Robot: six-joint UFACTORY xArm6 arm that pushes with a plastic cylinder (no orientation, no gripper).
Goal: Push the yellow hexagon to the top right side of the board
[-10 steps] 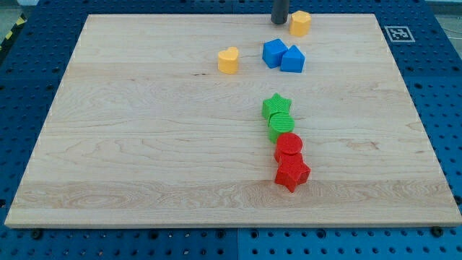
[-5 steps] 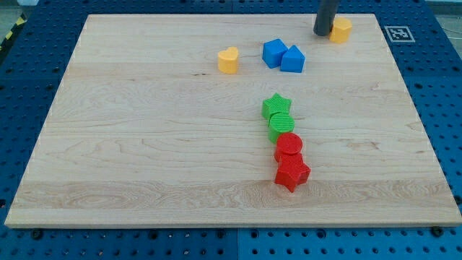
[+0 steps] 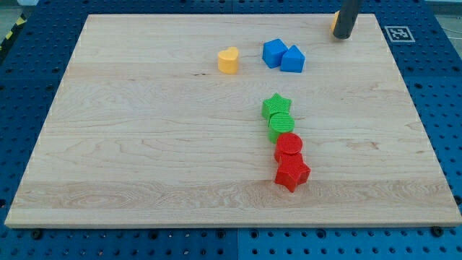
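Note:
My tip point(image 3: 344, 35) rests on the board point(image 3: 144, 130) near its top right corner. The yellow hexagon point(image 3: 335, 23) is almost wholly hidden behind the rod; only a thin yellow sliver shows at the rod's left edge, touching it. The rod comes down from the view's top.
A yellow heart block point(image 3: 228, 60) lies at top centre. Two blue blocks point(image 3: 274, 53) point(image 3: 292, 59) sit side by side right of it. A green star point(image 3: 276, 107), a green round block point(image 3: 280, 124), a red round block point(image 3: 289, 147) and a red star point(image 3: 291, 173) form a line at centre right. A marker tag point(image 3: 398, 33) sits off the board's top right.
My tip has moved right along the top edge, pushing the yellow hexagon from top centre toward the top right corner. The rod now covers most of the hexagon.

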